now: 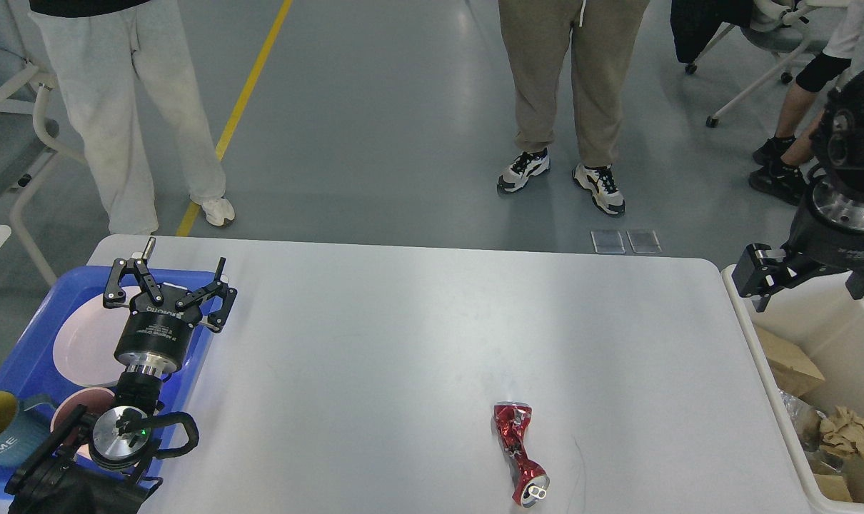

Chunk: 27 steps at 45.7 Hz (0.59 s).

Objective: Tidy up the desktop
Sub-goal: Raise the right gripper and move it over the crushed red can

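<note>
At far left of the frame, a blue tray overhanging the worktop's left edge, holding a pale pink plate, a second pinkish dish lower down, and a teal mug at lower left. Above the tray's right rim, left gripper, fingers spread wide apart, gripping nothing, pointing toward the upper part of the frame. Filling the centre and bottom, the desktop: a large white worktop with rounded corners, mostly bare. Lower right of centre, a crushed red can lying on its side, lengthwise toward the bottom edge, well apart from both grippers. At far right, a white bin just beside the worktop's right edge, holding crumpled brown paper and cardboard pieces. Above the bin's near rim, at middle right, right gripper, seen dark and partly end-on, its fingers spread open. Across the top, legs of standing people on a grey floor with a yellow line at upper left.
</note>
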Each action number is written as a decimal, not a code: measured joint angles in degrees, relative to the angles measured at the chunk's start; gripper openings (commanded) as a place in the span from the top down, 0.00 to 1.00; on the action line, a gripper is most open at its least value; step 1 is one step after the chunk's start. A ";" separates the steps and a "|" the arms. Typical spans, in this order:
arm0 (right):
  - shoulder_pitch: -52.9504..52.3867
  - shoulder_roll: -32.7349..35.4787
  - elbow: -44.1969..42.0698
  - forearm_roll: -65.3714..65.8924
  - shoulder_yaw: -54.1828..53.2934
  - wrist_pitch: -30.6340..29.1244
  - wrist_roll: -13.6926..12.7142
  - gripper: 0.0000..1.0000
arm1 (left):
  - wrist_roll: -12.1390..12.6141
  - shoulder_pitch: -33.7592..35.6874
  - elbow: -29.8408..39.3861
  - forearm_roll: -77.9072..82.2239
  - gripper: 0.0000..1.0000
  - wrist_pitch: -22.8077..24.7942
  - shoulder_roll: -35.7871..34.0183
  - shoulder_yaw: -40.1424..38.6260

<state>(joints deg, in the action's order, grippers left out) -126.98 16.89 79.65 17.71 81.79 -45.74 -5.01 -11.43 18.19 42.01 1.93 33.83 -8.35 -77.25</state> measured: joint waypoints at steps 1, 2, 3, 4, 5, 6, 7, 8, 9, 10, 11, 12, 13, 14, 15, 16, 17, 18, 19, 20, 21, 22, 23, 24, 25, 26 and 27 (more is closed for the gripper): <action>-1.84 -0.41 1.69 0.00 -0.08 -0.24 0.00 0.00 | 0.00 0.00 0.00 0.00 0.04 0.00 0.00 0.00; -4.24 -0.84 3.83 0.02 -0.35 -0.37 0.00 0.01 | 0.00 -0.01 0.00 0.00 0.04 0.00 0.00 -0.01; -6.15 -1.11 5.53 0.01 -0.66 -0.38 0.00 0.02 | 0.00 -0.01 0.00 0.00 0.04 0.00 0.00 -0.01; -7.96 -1.31 7.23 0.01 -1.01 -0.33 0.01 0.02 | 0.00 -0.01 0.00 0.00 0.04 0.00 0.00 -0.01; -9.63 -1.47 8.84 0.01 -1.36 -0.24 0.04 0.03 | 0.00 -0.01 0.00 0.00 0.04 -0.01 0.00 -0.01; -11.53 -1.64 10.78 0.01 -1.76 -0.09 0.12 0.04 | 0.00 -0.02 0.00 0.00 0.04 -0.02 0.00 -0.01; -12.94 -1.74 12.30 0.00 -2.07 0.06 0.25 0.04 | 0.00 -0.03 0.00 0.00 0.04 -0.03 0.00 -0.01; -14.28 -1.85 13.75 -0.05 -2.36 0.24 0.40 0.05 | 0.00 -0.03 0.00 0.01 0.04 -0.04 0.00 -0.01; -15.75 -1.96 15.34 -0.19 -2.68 0.50 0.55 0.05 | 0.00 -0.03 0.00 0.02 0.04 -0.05 0.00 -0.01; -16.80 -2.05 16.47 -0.43 -2.89 0.75 0.65 0.05 | 0.00 -0.03 0.00 0.01 0.04 -0.06 0.00 -0.01; -17.73 -2.16 17.47 -0.82 -3.05 1.04 0.73 0.05 | 0.00 -0.03 0.00 0.01 0.04 -0.07 0.00 -0.01; -18.65 -2.32 18.45 -1.45 -3.25 1.38 0.82 0.05 | 0.00 -0.03 0.00 0.02 0.04 -0.08 0.00 -0.01; -19.21 -2.44 19.05 -2.04 -3.34 1.61 0.88 0.05 | 0.00 -0.03 0.00 0.02 0.04 -0.08 0.00 -0.01; -19.61 -2.55 19.45 -2.64 -3.39 1.79 0.94 0.05 | 0.00 -0.03 0.00 0.02 0.04 -0.08 0.00 -0.01; -19.90 -2.63 19.74 -3.18 -3.41 1.91 0.99 0.04 | 0.00 -0.03 0.00 0.02 0.04 -0.08 0.00 -0.01; -20.12 -2.72 19.98 -3.74 -3.44 2.00 1.04 0.04 | 0.00 -0.03 0.00 0.02 0.04 -0.08 0.00 -0.01; -20.24 -2.76 20.11 -4.11 -3.47 2.01 1.07 0.04 | 0.00 -0.03 0.00 0.02 0.04 -0.08 0.00 -0.01; -20.34 -2.79 20.21 -4.46 -3.50 2.02 1.08 0.03 | 0.00 -0.03 0.00 0.02 0.04 -0.08 0.00 -0.01; -20.39 -2.79 20.26 -4.68 -3.51 2.00 1.08 0.03 | 0.00 -0.03 0.00 0.02 0.03 -0.08 0.00 -0.01; -20.42 -2.79 20.29 -4.86 -3.51 1.98 1.08 0.03 | 0.00 -0.03 0.00 0.02 0.04 -0.08 0.00 -0.01; -20.44 -2.75 20.31 -5.00 -3.51 1.98 1.08 0.03 | 0.00 -0.03 0.00 0.01 0.04 -0.08 0.00 -0.01; -20.46 -2.69 20.32 -5.09 -3.49 1.98 1.08 0.03 | 0.00 -0.03 0.00 0.02 0.04 -0.08 0.00 -0.01; -20.47 -2.62 20.33 -5.18 -3.46 1.98 1.08 0.04 | 0.00 -0.03 0.00 0.01 0.04 -0.08 0.00 -0.01; -20.48 -2.58 20.34 -5.23 -3.42 1.99 1.08 0.04 | 0.00 -0.02 0.00 0.01 0.04 -0.08 0.00 -0.01; -20.48 -2.55 20.34 -5.25 -3.39 2.03 1.08 0.04 | 0.00 -0.02 0.00 0.01 0.04 -0.08 0.00 -0.01; -20.49 -2.52 20.34 -5.25 -3.36 2.06 1.07 0.04 | 0.00 -0.02 0.00 0.01 0.04 -0.08 0.00 -0.01; -20.49 -2.50 20.34 -5.26 -3.35 2.09 1.06 0.04 | 0.00 -0.02 0.00 0.01 0.04 -0.08 0.00 -0.01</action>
<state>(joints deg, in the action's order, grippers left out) -147.47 14.39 99.99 12.45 78.44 -43.65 -3.95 -11.42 18.18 42.01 1.94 33.75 -8.35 -77.26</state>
